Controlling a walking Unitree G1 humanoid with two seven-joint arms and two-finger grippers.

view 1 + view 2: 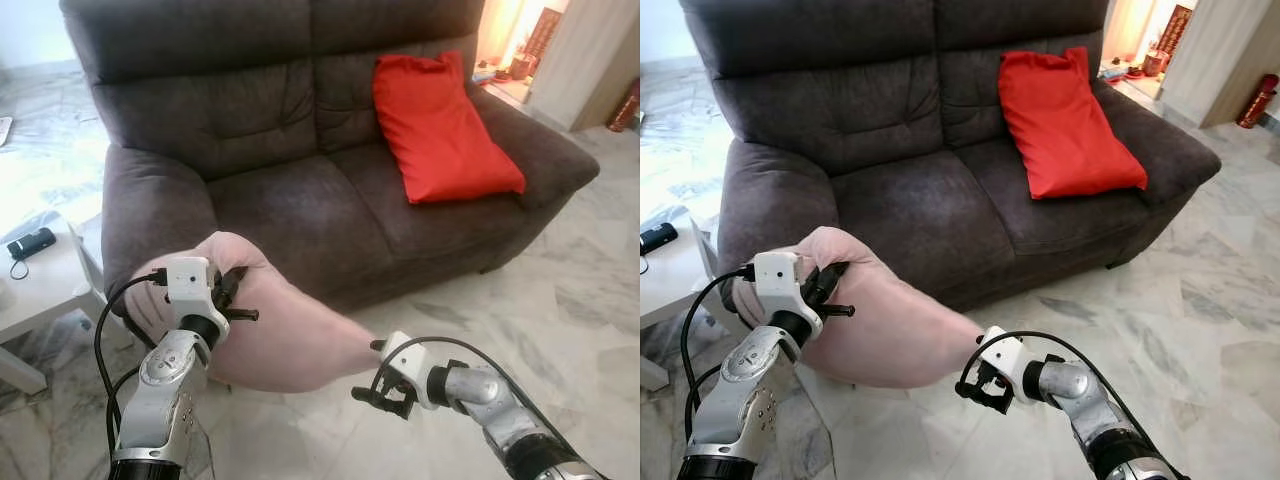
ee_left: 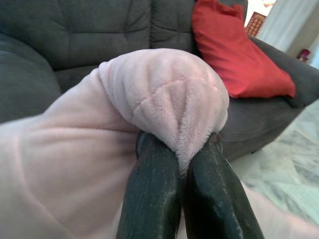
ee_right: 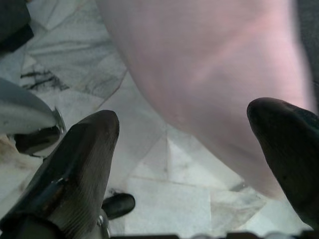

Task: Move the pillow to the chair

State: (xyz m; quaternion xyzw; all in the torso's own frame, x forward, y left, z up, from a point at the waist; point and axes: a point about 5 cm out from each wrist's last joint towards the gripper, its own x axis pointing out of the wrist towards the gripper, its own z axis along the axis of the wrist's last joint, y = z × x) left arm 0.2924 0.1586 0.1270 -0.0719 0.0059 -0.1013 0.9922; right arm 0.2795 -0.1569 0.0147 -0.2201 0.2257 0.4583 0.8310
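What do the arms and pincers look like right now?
Both arms are silver metal with white wrist blocks and looping black cables. The left pincer has two long, glossy black fingers. The right pincer has matching black fingers with rounded tips.

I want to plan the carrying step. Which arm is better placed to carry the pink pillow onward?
Left. The left gripper is shut on the pink pillow, while the right gripper is open beside its other end.
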